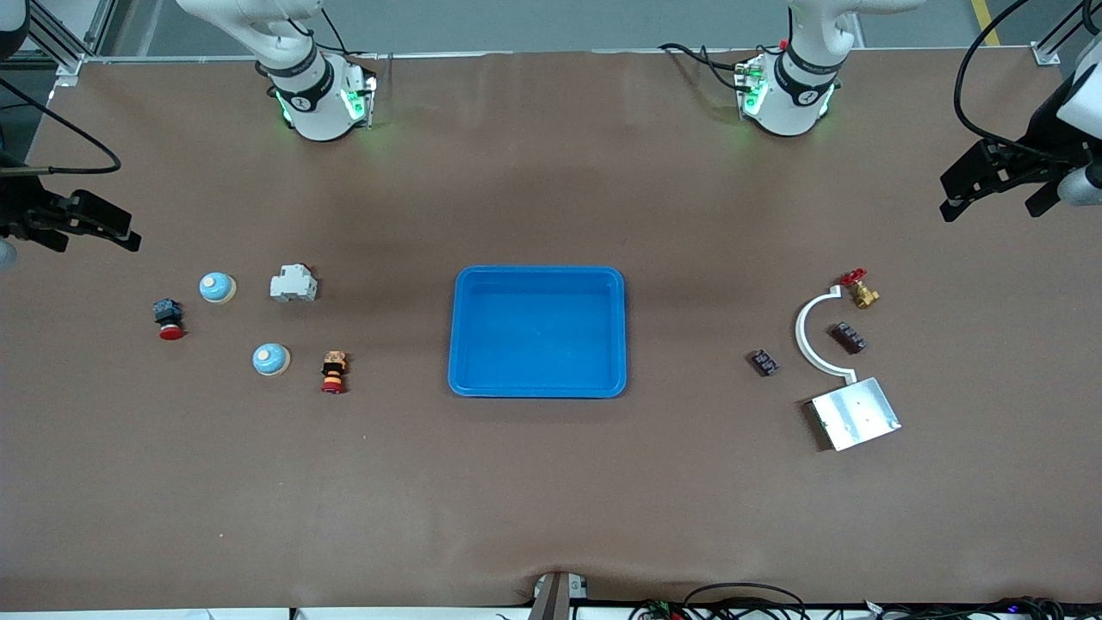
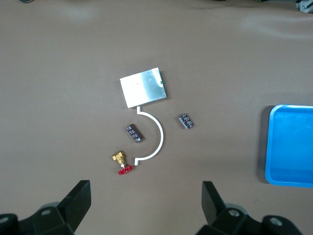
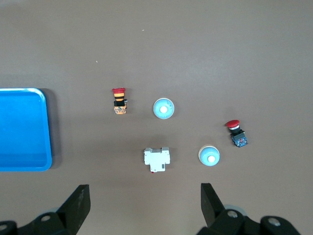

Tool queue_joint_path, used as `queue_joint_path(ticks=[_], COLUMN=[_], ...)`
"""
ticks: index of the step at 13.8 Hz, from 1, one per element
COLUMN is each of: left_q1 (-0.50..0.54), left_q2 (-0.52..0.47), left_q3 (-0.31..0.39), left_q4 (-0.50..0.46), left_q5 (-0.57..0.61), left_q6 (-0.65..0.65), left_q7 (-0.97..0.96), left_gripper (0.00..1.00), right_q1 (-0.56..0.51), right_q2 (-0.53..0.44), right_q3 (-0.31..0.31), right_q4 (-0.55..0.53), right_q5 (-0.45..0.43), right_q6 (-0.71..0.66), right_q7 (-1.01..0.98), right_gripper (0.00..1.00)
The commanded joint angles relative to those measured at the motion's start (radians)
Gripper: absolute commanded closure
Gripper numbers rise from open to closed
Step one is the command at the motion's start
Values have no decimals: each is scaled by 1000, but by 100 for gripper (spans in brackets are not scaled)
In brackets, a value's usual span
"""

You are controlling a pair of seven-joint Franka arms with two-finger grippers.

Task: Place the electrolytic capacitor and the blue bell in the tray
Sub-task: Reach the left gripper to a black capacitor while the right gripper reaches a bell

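Both grippers, left (image 1: 990,185) and right (image 1: 90,226), hang wide open and empty at the table's ends. Two capacitors (image 1: 763,362) lie toward the left arm's end, two bells (image 1: 271,359) toward the right's; tray (image 1: 537,387) between. Bells look smooth, domed: pinch low across the base.

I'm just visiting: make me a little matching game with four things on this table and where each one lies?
Things:
1. tray
2. silver plate
3. white breaker
4. brass valve

Places:
A. at the end of the white curved piece farther from the front camera
B. middle of the table
C. toward the right arm's end, beside a blue bell
D. toward the left arm's end, nearest the front camera of its group

Pairs: 1-B, 2-D, 3-C, 4-A
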Motion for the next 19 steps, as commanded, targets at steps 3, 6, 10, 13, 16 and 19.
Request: queue_joint_path(ticks=[3,6,10,13,16,19], left_q1=[8,11,23,68,69,62], left_q2=[13,27,30,13,33,45], left_q3=[-3,-1,10,4,1,-2], left_q4=[31,33,-56,-220,-326,-470], left_q5=[5,8,10,8,10,10], left_q6=[-25,-25,-8,148,266,463], left_q7=[11,9,-9,-12,-57,-68], left_gripper=[0,0,0,0,0,0], right_q1=[-9,-9,-9,-9,-11,-52], right_q2=[-3,-3,-3,-4,-15,-107], right_q3=[1,1,1,1,0,-1], right_q4=[-3,-3,-3,-14,-66,-329], right_q5=[16,16,14,14,14,10], right_q6=[4,4,3,4,38,211], right_q7=[-8,-8,-8,-8,-8,-63], right_gripper=[0,0,0,0,0,0])
